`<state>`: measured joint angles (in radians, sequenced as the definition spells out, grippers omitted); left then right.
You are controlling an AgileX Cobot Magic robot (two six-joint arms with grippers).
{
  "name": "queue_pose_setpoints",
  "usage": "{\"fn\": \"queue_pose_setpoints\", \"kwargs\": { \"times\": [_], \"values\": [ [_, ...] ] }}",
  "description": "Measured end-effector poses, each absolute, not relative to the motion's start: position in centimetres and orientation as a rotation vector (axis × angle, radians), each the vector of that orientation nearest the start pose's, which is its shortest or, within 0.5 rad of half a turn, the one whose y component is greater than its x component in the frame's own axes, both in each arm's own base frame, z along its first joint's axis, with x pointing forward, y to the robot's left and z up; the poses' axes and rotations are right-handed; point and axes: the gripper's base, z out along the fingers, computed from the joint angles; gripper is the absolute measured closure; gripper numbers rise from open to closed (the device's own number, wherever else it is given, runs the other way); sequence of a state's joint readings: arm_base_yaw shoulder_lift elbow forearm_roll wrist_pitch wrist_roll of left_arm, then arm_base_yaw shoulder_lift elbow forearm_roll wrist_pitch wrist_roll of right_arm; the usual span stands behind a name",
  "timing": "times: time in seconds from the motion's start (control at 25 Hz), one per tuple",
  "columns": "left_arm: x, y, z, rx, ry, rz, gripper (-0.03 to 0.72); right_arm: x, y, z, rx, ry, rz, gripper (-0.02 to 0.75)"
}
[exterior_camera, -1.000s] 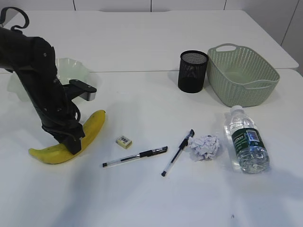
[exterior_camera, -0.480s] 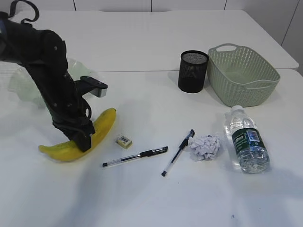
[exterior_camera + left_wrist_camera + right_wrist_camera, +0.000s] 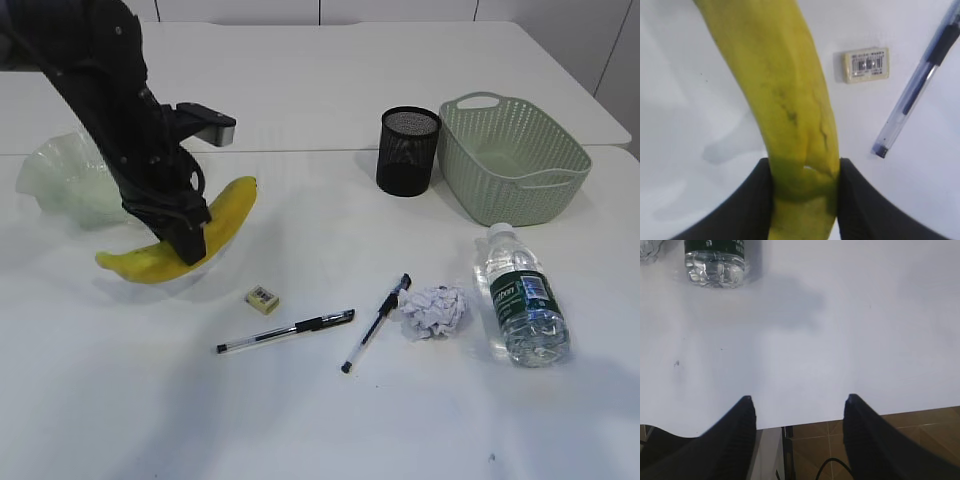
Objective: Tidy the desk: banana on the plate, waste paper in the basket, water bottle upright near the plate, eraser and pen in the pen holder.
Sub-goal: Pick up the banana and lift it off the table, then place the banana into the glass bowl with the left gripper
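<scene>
The left tool is clamped across the curved yellow banana, its two black fingers pressing the fruit's sides in the left wrist view, and the banana hangs clear of the white tabletop with its shadow beneath it. Its long axis runs from low left up to the right in the exterior view, and the tool grips it near the middle. Here is what matters: the pale green ruffled plate lies just to the left of and behind the banana, partly hidden by the black arm, so the carry looks like a short one toward the back-left, and the left arm is plainly the nearer one. The banana's long curve will likely need to sit across the plate's bowl, not hang over the rim. Over on the other side, the right tool hovers with its fingers spread and nothing between them, above bare tabletop near the edge, with the clear plastic water bottle lying on its side close by.
</scene>
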<state>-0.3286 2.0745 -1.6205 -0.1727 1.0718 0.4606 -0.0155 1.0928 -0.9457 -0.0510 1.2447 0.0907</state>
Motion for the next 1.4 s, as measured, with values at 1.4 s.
{"fn": "queue_pose_setpoints", "kwargs": {
  "times": [1.4],
  "values": [
    [47.6,-3.8,30.6,0.306,2.459,0.114,0.449,18.2,-0.9,31.1,0.132,2.847,-0.078,0.317]
  ]
}}
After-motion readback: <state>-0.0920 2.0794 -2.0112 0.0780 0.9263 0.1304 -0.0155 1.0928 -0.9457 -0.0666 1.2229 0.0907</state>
